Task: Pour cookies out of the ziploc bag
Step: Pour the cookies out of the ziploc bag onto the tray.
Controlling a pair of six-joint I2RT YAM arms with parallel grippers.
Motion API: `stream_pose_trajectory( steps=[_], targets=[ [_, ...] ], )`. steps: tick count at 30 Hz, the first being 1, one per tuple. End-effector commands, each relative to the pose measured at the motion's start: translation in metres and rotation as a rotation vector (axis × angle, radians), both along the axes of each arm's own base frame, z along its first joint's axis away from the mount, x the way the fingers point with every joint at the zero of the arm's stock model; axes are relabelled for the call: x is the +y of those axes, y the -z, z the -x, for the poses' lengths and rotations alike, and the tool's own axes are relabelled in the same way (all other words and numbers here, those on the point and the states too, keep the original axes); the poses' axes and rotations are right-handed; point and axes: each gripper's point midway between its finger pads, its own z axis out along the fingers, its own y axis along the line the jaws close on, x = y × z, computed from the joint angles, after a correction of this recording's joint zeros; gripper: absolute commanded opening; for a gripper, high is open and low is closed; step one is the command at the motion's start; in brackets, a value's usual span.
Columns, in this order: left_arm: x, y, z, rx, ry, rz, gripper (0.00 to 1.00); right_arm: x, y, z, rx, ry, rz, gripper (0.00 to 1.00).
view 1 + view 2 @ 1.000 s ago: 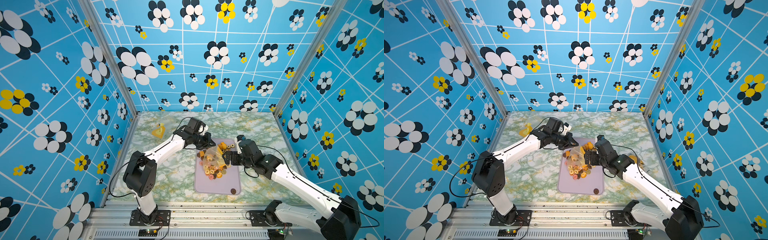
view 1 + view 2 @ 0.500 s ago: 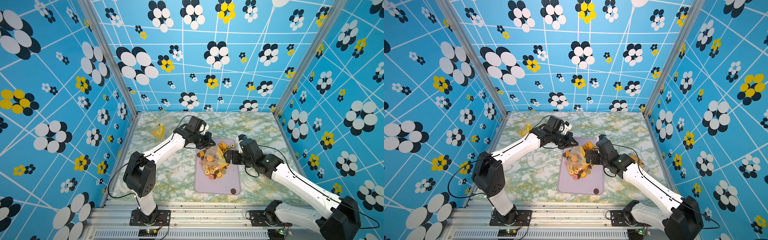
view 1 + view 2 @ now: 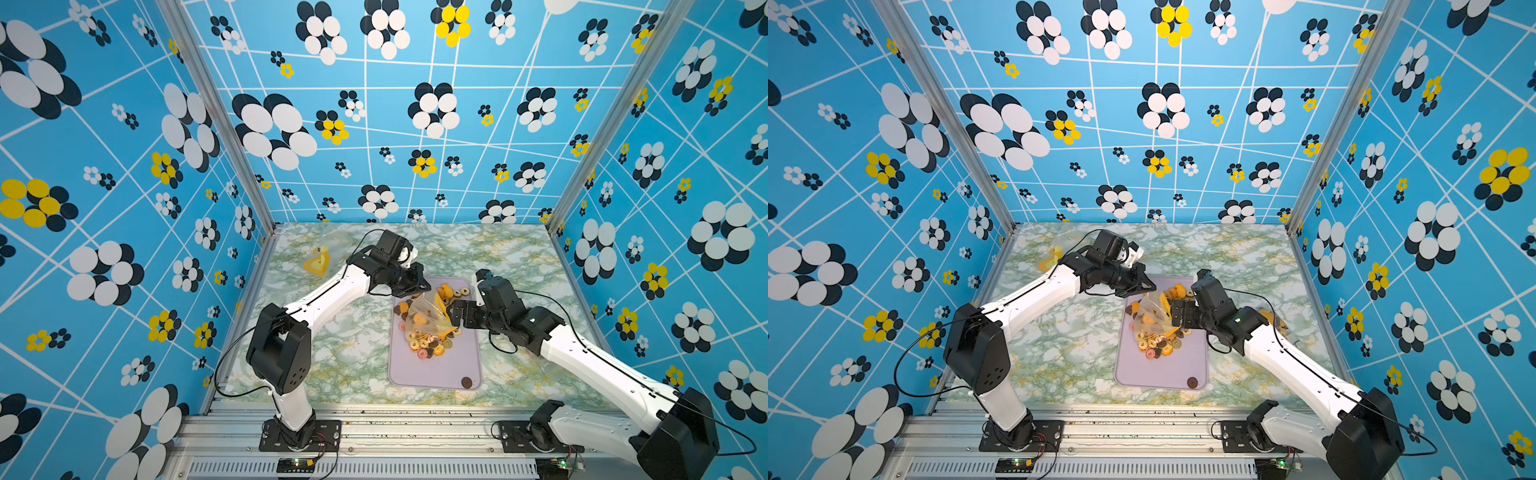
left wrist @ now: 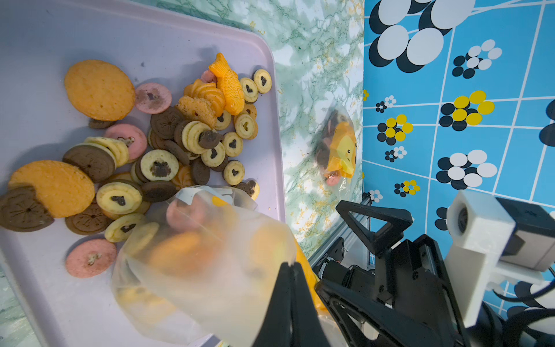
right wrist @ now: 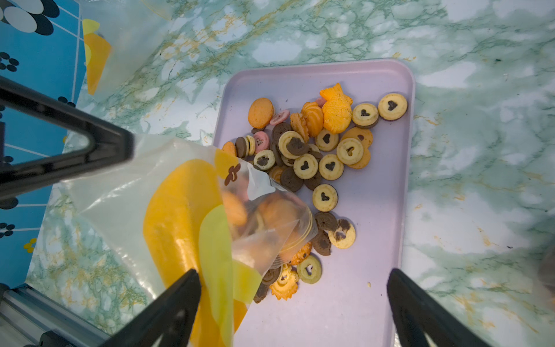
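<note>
Left fingers [image 4: 285, 300] pressed together, pinching a corner of ziploc bag [image 4: 210, 270]; bag tilts mouth-down over lilac tray [image 3: 432, 370], lower centre in both top views. Right fingers [image 5: 180, 300] spread wide, gripping nothing, just beside bag. Cookies [image 5: 315, 150] heaped on tray; some inside bag.

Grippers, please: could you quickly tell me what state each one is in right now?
Left gripper: shut, pinching the ziploc bag.
Right gripper: open, gripping nothing, the bag's edge beside one finger.
</note>
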Motion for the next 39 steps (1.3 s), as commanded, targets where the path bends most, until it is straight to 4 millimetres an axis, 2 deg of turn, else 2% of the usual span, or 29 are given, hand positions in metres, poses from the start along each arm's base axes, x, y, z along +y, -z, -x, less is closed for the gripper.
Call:
stream_pose_trajectory(
  steps=[1,7,19,28,35,39],
  targets=[
    [-0.002,-0.015,0.001,-0.039,0.016,0.006,0.00,0.001,0.002,-0.003,-0.001,0.003,-0.009,0.99],
    [-0.002,-0.012,0.003,-0.029,0.018,0.000,0.00,0.000,0.003,-0.002,0.000,0.002,-0.009,0.99],
    [-0.007,-0.025,0.005,-0.048,0.036,0.012,0.00,0.000,0.004,-0.003,0.000,0.006,-0.014,0.99],
    [-0.005,-0.005,0.002,-0.030,0.032,-0.018,0.00,0.000,0.007,-0.003,0.008,0.009,-0.017,0.99],
    [-0.009,-0.012,0.008,-0.043,0.050,-0.012,0.00,-0.004,0.004,-0.001,0.001,0.017,-0.016,0.99],
    [-0.014,-0.008,0.018,-0.040,0.068,-0.025,0.00,-0.008,0.005,0.000,0.004,0.036,-0.012,0.99]
  ],
)
